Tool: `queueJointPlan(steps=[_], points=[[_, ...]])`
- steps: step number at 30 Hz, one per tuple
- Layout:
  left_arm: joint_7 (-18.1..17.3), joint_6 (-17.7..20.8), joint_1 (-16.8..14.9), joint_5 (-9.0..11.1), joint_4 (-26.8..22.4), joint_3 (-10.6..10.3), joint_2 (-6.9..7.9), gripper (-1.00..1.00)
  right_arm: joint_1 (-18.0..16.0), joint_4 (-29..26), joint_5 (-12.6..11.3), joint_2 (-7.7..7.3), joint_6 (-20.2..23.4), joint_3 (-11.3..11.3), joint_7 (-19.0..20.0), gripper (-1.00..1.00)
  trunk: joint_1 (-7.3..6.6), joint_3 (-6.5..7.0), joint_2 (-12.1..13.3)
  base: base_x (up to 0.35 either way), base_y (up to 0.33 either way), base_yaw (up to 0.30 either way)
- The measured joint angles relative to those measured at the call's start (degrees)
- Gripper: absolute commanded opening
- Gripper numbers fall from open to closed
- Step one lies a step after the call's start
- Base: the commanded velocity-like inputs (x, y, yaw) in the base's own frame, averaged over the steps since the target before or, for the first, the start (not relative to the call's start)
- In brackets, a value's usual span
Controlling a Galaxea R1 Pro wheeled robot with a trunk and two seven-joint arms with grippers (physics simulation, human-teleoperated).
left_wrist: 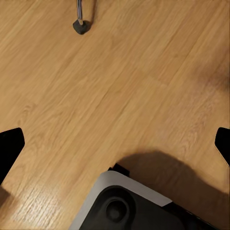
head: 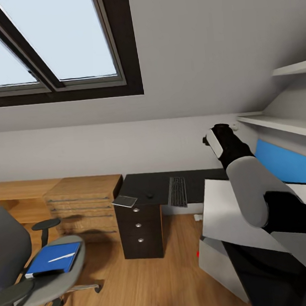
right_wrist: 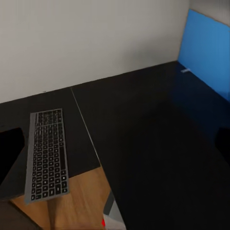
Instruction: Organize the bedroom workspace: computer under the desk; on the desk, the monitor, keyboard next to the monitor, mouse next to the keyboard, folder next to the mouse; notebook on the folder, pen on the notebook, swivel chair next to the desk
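Note:
The black desk (head: 151, 183) stands against the far wall on a dark three-drawer unit (head: 141, 228). On it lie the keyboard (head: 177, 191) (right_wrist: 47, 153), the small mouse (head: 150, 195) and the grey notebook (head: 125, 201) at its near left corner. The swivel chair (head: 16, 257) is at the lower left, apart from the desk, with the blue folder (head: 53, 259) on its seat and the white pen (head: 61, 257) on the folder. The light grey computer (head: 221, 221) with a red light sits right of the drawers. My right gripper (right_wrist: 115, 148) hovers open over the desk top (right_wrist: 153, 129). My left gripper (left_wrist: 115, 143) is open above the floor. The monitor is out of view.
A light wooden drawer cabinet (head: 85, 200) adjoins the desk's left end, with a low wooden bench (head: 12, 193) beyond. An upright blue panel (head: 284, 164) (right_wrist: 208, 52) lines the desk's right side under white shelves (head: 285, 123). A chair caster (left_wrist: 80, 26) and my base (left_wrist: 129, 206) rest on the wooden floor.

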Motion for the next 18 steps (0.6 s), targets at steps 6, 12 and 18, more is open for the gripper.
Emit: queueJointPlan(steps=[6,12,18], points=[[0.0,0.0,0.0,0.0,0.0,0.0,0.0,1.0,0.0,3.6,0.0,-1.21,-0.2,0.0,0.1,1.0,0.01,0.0,0.0,0.091,0.0,0.0],[0.0,0.0,0.0,0.0,0.0,0.0,-0.02,1.0,0.1,4.7,-0.1,-1.65,-0.1,0.0,0.3,1.0,0.02,0.0,0.0,0.016,0.0,0.0],[0.0,-0.1,0.0,0.0,0.0,0.0,-0.01,1.0,0.2,6.0,-0.1,-1.96,0.4,-0.1,0.4,1.0,0.02,0.0,0.0,0.002,0.0,0.0]])
